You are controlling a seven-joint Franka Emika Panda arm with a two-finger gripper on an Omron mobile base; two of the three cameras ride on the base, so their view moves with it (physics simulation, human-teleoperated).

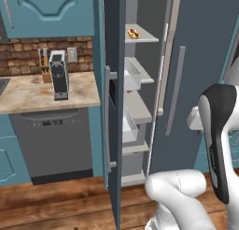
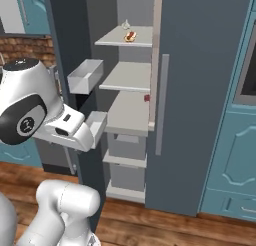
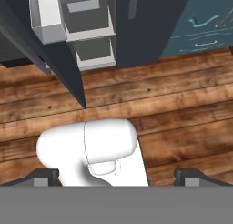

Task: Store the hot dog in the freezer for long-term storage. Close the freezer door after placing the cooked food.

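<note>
The hot dog (image 1: pixel 134 33) (image 2: pixel 130 37) lies on the top shelf inside the freezer (image 1: pixel 137 107) (image 2: pixel 129 110), a tan bun with a red sausage. The freezer door (image 1: pixel 113 107) (image 2: pixel 70 50) (image 3: pixel 54 59) stands swung open to the left, with white bins on its inner face. My gripper (image 3: pixel 118 178) points down at the wooden floor in front of the fridge. Its two dark fingertips (image 3: pixel 45 175) sit far apart at the bottom of the hand view, open with nothing held. The hand is well below and in front of the hot dog's shelf.
A whitish bulb (image 2: pixel 126 24) sits behind the hot dog, and a small dark-red item (image 2: pixel 146 97) lies on a lower shelf. The shut right fridge door (image 1: pixel 196 75) (image 2: pixel 200 90) is beside. A coffee machine (image 1: pixel 59 75) stands on the counter (image 1: pixel 28 93) above a dishwasher (image 1: pixel 56 145).
</note>
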